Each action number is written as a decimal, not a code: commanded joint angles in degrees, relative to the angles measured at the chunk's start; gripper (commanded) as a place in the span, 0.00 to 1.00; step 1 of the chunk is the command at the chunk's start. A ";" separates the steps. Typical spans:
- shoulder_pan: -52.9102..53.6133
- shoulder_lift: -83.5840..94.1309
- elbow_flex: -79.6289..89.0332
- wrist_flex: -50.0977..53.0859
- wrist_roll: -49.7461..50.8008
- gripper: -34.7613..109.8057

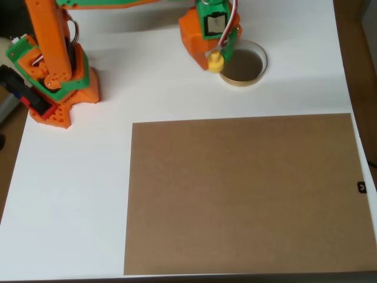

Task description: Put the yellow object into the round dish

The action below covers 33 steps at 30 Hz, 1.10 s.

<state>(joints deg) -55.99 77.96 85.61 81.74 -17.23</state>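
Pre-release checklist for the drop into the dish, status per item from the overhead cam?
1. Yellow object held at the gripper: ok, it sits at the tip of the fingers.
2. Object over the round dish: not ok, it is at the dish's left rim in the overhead view, not over the middle.
3. Dish inside free of other things: ok, the visible part is bare; the left edge is hidden by the gripper.
4. Height of the object above the dish: cannot tell from straight above.
5. Dish on the white table, clear of the brown board: ok.
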 commanded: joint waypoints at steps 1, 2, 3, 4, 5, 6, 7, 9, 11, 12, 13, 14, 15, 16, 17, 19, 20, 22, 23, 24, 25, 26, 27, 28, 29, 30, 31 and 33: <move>-1.67 -0.79 -5.89 -0.18 -0.53 0.24; -1.76 -1.67 -7.03 -0.18 -0.53 0.24; -1.76 -2.64 -8.26 0.09 -0.44 0.24; -1.85 -3.52 -9.58 0.35 -0.44 0.24; -1.85 -4.39 -10.99 0.79 -0.53 0.24; -2.02 -5.19 -12.22 1.05 -0.53 0.24; -2.20 -5.98 -13.45 1.41 -0.53 0.24; -2.55 -7.56 -16.00 2.11 -0.44 0.24; -2.90 -9.32 -18.54 2.72 -0.18 0.24; -3.16 -10.20 -19.78 3.08 0.00 0.24; -3.43 -11.25 -21.27 3.52 0.26 0.24; -3.69 -12.13 -22.50 3.87 0.35 0.24; -3.96 -13.10 -23.73 4.22 0.62 0.24; -4.22 -13.80 -24.70 4.31 0.70 0.24; -4.39 -14.59 -25.58 4.48 0.79 0.24; -4.92 -16.17 -27.42 4.92 0.97 0.24; -5.10 -16.88 -28.30 5.10 1.14 0.24; -5.45 -18.37 -29.62 5.36 1.32 0.24; -5.62 -19.07 -30.15 5.45 1.41 0.24; -5.62 -19.60 -30.23 5.27 1.49 0.24; -5.71 -19.95 -30.23 5.10 1.49 0.24; -5.71 -20.30 -30.23 5.01 1.49 0.24; -5.71 -20.57 -30.23 5.01 1.49 0.24; -5.71 -20.65 -30.32 4.92 1.49 0.24; -5.62 -20.65 -30.32 4.83 1.67 0.24; -5.54 -20.74 -30.32 4.83 1.76 0.24; -5.54 -20.74 -30.32 5.01 1.76 0.24; -5.45 -20.83 -30.32 5.10 1.76 0.24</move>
<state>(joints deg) -60.64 55.28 59.06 86.04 -15.29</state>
